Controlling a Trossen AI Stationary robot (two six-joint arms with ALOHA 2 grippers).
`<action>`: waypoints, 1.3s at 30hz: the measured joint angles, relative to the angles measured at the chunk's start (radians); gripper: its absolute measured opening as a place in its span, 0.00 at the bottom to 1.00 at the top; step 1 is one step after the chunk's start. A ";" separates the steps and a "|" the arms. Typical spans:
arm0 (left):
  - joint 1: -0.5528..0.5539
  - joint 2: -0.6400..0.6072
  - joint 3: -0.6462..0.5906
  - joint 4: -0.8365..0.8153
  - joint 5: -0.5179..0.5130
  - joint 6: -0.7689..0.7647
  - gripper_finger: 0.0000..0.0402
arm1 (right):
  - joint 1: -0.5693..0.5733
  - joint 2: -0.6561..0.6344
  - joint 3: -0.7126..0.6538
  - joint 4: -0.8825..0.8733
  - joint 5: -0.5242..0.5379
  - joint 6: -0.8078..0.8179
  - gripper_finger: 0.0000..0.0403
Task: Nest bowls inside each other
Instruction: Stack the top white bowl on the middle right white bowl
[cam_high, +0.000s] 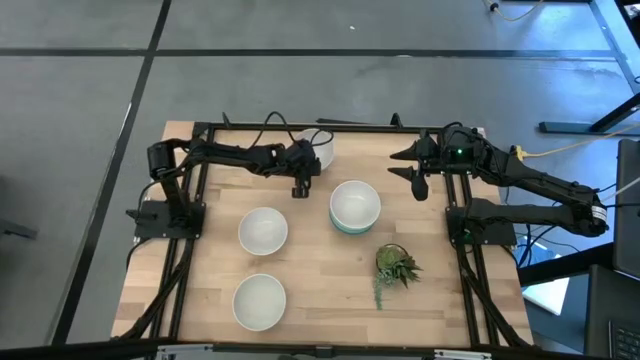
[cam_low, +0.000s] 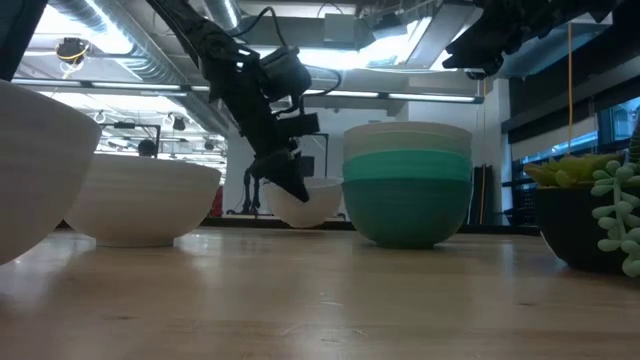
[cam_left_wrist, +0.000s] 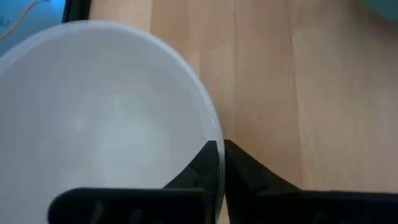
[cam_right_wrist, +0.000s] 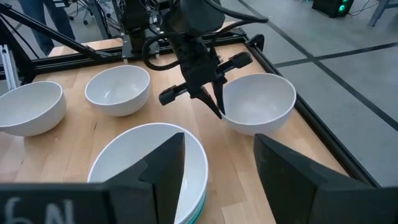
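The left gripper (cam_right_wrist: 214, 102) pinches the rim of the far white bowl (cam_high: 320, 148), which sits just beyond the nested stack (cam_high: 354, 207). The pick-up looks underway; next comes lifting it over the stack. The right gripper (cam_high: 418, 176) waits, fingers apart

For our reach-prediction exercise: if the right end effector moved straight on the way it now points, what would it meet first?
Probably the left gripper or the white bowl it holds, directly ahead of the open right end effector; depth is uncertain.

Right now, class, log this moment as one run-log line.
left gripper: shut on far white bowl rim | right gripper: open, raised to the right of nested teal-and-white bowl stack | two white bowls loose
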 joint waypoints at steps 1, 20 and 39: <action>0.002 0.000 0.000 0.000 -0.001 -0.016 0.02 | 0.000 0.000 0.000 0.000 0.000 0.000 0.48; -0.013 -0.177 0.288 -0.202 0.260 -0.291 0.00 | 0.000 0.000 0.000 -0.001 0.001 -0.003 0.48; -0.305 -0.105 0.492 -0.332 0.271 -0.422 0.00 | 0.000 0.000 0.000 -0.009 0.002 -0.001 0.48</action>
